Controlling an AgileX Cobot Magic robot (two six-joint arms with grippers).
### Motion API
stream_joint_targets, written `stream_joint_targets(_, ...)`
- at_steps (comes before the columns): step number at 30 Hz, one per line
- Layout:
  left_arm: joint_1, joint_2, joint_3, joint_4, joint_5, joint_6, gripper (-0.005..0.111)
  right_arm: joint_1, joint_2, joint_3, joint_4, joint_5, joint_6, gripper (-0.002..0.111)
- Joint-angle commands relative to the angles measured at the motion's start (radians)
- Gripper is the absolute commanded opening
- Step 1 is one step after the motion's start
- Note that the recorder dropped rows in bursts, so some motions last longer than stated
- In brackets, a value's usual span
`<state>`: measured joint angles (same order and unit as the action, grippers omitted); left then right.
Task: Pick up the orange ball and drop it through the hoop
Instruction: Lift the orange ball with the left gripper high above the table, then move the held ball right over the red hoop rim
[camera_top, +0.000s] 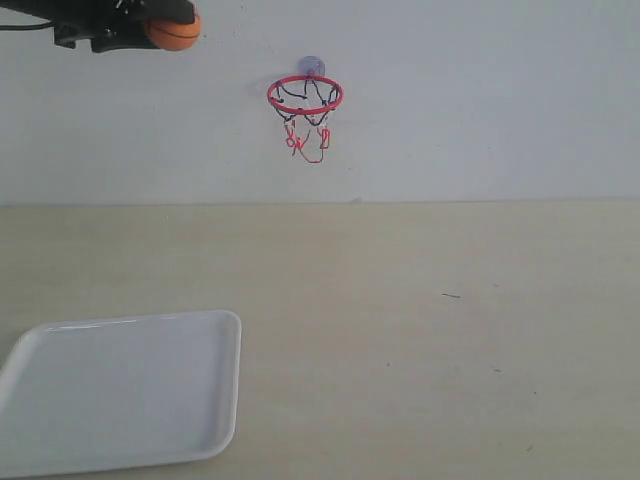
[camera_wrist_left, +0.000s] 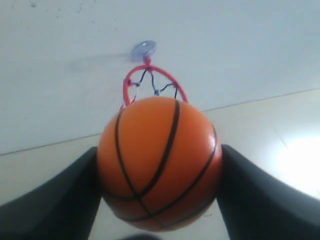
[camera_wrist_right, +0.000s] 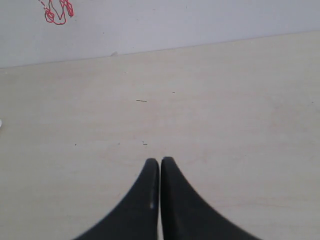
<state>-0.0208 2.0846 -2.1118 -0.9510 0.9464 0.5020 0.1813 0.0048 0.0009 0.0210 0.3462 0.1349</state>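
Observation:
The orange ball (camera_top: 174, 31) with black seams is held high at the upper left of the exterior view, up by the wall. My left gripper (camera_top: 160, 30) is shut on it. In the left wrist view the ball (camera_wrist_left: 159, 162) fills the space between the two black fingers (camera_wrist_left: 60, 200). The hoop (camera_top: 305, 96), a red ring with a dangling black, white and red net, hangs on the wall by a bluish suction cup (camera_top: 311, 67); it is to the right of the ball and lower. Beyond the ball the hoop (camera_wrist_left: 150, 82) shows again. My right gripper (camera_wrist_right: 160, 161) is shut over bare table, holding nothing.
A white rectangular tray (camera_top: 120, 395) lies on the pale wooden table (camera_top: 430, 330) at the front left, with nothing in it. The white wall (camera_top: 480, 100) rises behind the table. The net's red tail (camera_wrist_right: 57, 12) shows in the right wrist view.

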Motion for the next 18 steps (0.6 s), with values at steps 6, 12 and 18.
stream_joint_targets(6, -0.050, 0.232, -0.262, -0.148, 0.019, 0.008, 0.006, -0.001, -0.005, -0.001, -0.004, -0.012, -0.004, 0.000)
stream_joint_targets(12, -0.091, 0.350, -0.389, -0.164, -0.041, 0.046, 0.006, -0.001, -0.005, -0.001, -0.004, -0.012, -0.004, 0.000)
stream_joint_targets(18, -0.131, 0.420, -0.466, -0.167, -0.100, 0.046, 0.006, -0.001, -0.005, -0.001, -0.004, -0.012, -0.004, 0.000)
